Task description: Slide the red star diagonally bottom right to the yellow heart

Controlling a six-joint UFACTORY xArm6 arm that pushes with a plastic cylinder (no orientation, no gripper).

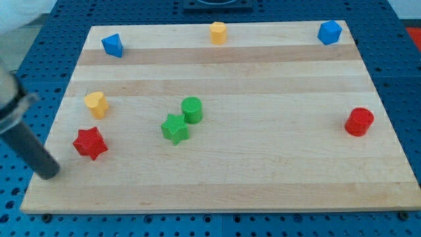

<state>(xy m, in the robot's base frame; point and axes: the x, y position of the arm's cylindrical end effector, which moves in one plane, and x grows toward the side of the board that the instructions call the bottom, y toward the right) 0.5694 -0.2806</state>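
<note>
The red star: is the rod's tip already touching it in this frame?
No: my tip sits apart from the red star, toward the view's lower left, with bare board between them.

Straight dark rod, matte black, round in section, even thickness along visible length. My tip (49,174) blunt, flat-ended, same black as shaft, no pad or cap discernible. Upper part of rod widens into lighter grey cylindrical collar at view's left edge; collar blurred, detail unreadable. Above collar, pale whitish-grey housing in top-left corner, also blurred. No cables, screws or markings visible. Rest of arm outside view.
</note>
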